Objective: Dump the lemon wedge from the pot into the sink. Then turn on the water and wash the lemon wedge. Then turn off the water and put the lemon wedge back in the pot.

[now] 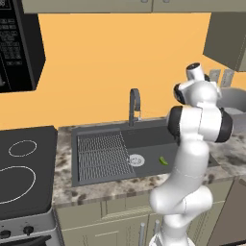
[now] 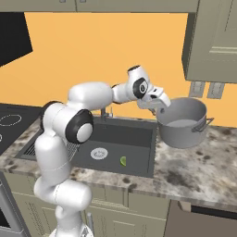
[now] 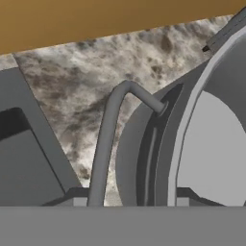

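Observation:
The grey pot (image 2: 183,124) hangs slightly tilted over the counter right of the sink (image 2: 134,134), and its rim also shows behind my arm (image 1: 235,98). My gripper (image 2: 159,104) is at the pot's left side, shut on it, with the fingers straddling the thin side handle (image 3: 106,139) and the rim (image 3: 175,144). The hand view looks down into the pot's pale inside. The small yellow-green lemon wedge (image 1: 164,161) (image 2: 123,160) lies on the sink floor, just right of the round silver drain (image 1: 136,160). No stream shows at the arched faucet (image 1: 135,103).
A ribbed wire grid (image 1: 101,156) covers the sink's left half. The black stovetop (image 1: 21,166) with white rings lies to the left. Speckled stone counter (image 2: 199,166) runs around the sink. Wall outlets (image 2: 206,89) and an upper cabinet (image 2: 215,41) stand behind the pot.

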### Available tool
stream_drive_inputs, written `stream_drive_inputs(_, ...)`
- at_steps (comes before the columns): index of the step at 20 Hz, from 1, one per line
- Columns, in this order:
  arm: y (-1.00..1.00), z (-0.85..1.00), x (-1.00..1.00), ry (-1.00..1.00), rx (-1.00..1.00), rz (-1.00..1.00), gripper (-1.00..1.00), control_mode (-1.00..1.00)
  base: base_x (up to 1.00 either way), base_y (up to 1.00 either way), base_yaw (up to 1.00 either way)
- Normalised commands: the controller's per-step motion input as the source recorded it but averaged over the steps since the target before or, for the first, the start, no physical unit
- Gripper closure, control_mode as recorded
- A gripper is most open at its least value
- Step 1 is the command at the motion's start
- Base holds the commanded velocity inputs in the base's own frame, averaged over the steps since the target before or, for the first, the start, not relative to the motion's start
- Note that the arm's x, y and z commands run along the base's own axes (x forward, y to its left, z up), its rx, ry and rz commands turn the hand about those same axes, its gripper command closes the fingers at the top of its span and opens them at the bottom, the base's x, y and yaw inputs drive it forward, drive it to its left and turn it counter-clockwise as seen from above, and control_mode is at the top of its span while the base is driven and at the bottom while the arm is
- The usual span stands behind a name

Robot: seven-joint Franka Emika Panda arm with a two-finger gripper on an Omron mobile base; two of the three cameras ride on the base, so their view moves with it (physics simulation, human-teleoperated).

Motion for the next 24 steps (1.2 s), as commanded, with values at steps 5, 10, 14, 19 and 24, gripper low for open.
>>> stream_drive_inputs(5,-0.09,-0.47,0.00,0.17,-0.03,0.01,1.00,-1.00,0.00,0.00,0.00)
stream_drive_inputs(10,-0.18,-0.44,0.00,0.07,0.00,0.00,1.00,-1.00,0.00,0.00,0.00)
stream_drive_inputs(14,-0.27,-0.32,0.00,0.02,0.02,0.00,1.00,-1.00,0.00,0.00,0.00)
stream_drive_inputs(19,-0.31,-0.25,0.00,0.00,0.05,0.00,1.00,-1.00,0.00,0.00,0.00)
stream_drive_inputs(24,-0.35,-0.26,0.00,0.00,0.08,0.02,1.00,-1.00,0.00,0.00,0.00)
